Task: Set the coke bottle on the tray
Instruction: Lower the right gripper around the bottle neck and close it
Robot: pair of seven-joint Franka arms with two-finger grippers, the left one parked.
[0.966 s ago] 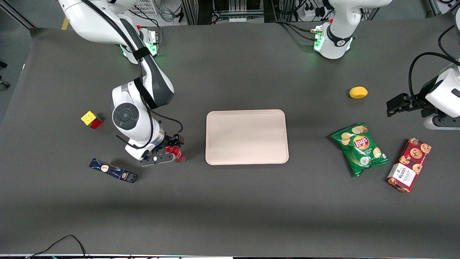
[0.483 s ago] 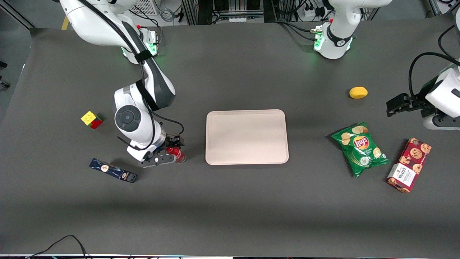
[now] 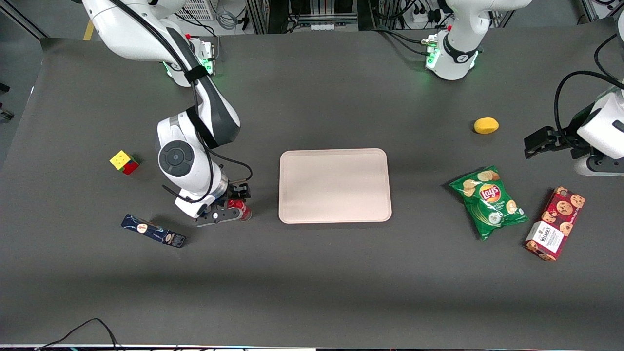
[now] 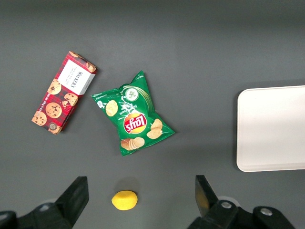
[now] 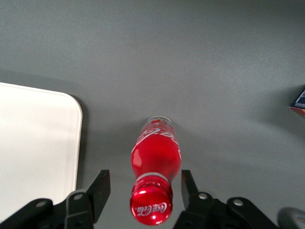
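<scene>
The coke bottle (image 3: pixel 240 209), small and red with a red cap, stands upright on the dark table, a short way from the tray's edge toward the working arm's end. My right gripper (image 3: pixel 236 205) is lowered around it. In the right wrist view the bottle (image 5: pixel 156 160) sits between the two fingers (image 5: pixel 101 188), with a gap on each side, so the gripper (image 5: pixel 144 181) is open and nothing is held. The pale pinkish tray (image 3: pixel 335 185) lies flat mid-table with nothing on it; its rounded corner (image 5: pixel 38 138) shows beside the bottle.
A dark blue box (image 3: pixel 153 231) lies nearer the front camera than the arm, and a colour cube (image 3: pixel 124 162) sits farther out. Toward the parked arm's end lie a green chip bag (image 3: pixel 489 201), a cookie box (image 3: pixel 555 224) and a yellow lemon (image 3: pixel 486 125).
The right arm's wrist has hardly moved. The bottle stands in the same spot between the fingers.
</scene>
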